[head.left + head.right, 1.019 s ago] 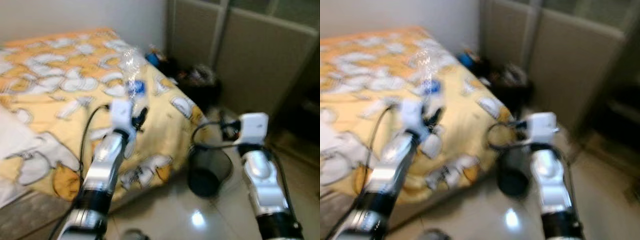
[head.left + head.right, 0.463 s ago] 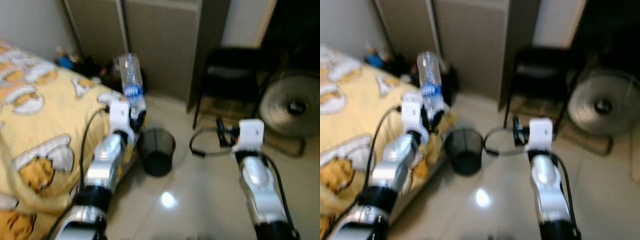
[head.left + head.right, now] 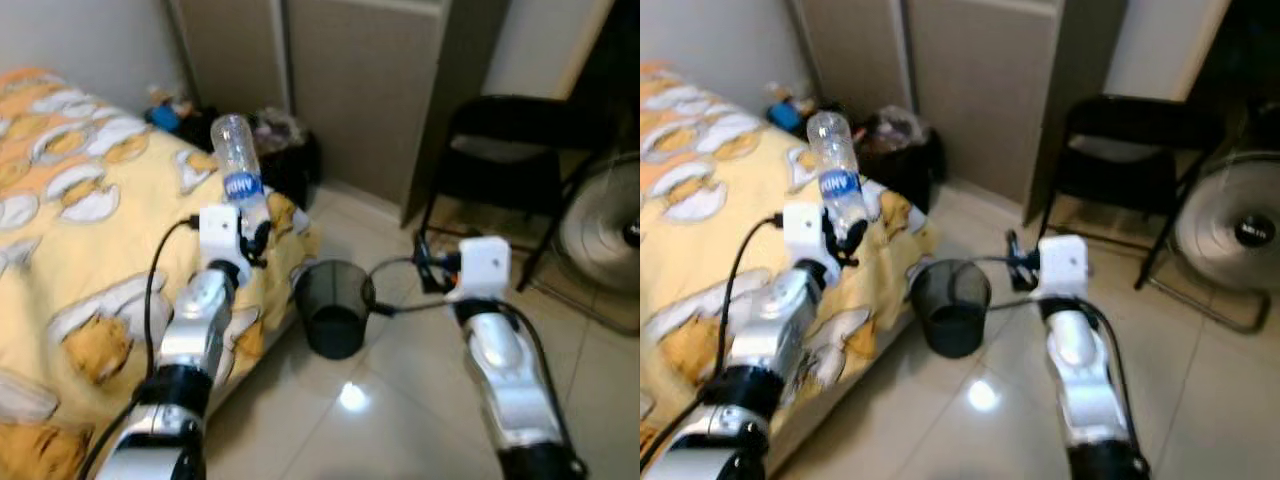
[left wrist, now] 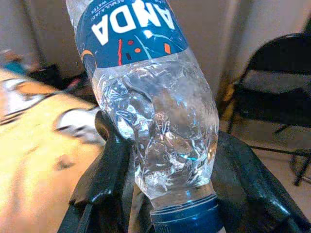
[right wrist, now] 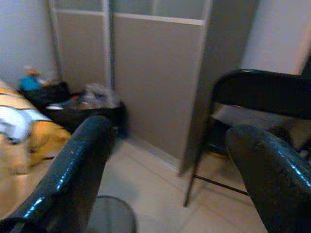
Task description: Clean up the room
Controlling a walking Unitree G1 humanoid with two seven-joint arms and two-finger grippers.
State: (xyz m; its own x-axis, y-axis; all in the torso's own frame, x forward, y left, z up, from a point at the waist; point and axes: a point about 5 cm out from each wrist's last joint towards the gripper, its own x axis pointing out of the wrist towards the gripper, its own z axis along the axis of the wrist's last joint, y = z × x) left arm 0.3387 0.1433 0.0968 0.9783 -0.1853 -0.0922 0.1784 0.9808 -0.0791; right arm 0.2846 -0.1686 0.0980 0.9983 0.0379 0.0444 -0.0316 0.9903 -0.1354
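My left gripper [image 3: 252, 238] is shut on a clear plastic bottle [image 3: 240, 178] with a blue label, held cap-down over the corner of the bed. In the left wrist view the crumpled bottle [image 4: 153, 116] sits between both black fingers [image 4: 104, 174]. A black mesh wastebasket [image 3: 335, 307] stands on the floor beside the bed corner, to the right of and below the bottle. My right gripper [image 3: 428, 270] is open with nothing in it, raised just right of the basket. In the right wrist view the basket's rim [image 5: 109, 213] lies below the fingers [image 5: 77, 160].
The bed with a yellow cartoon cover [image 3: 80, 230] fills the left. A dark bag and clutter [image 3: 285, 150] lie by the wall behind the bed. A black folding chair [image 3: 510, 170] and a floor fan [image 3: 605, 225] stand at the right. Grey cabinet doors [image 3: 350, 80] line the back.
The camera swung right past the bed, then back a little left, bringing the chair and fan into view. The bottle stays held in my left gripper; my right gripper stays open.
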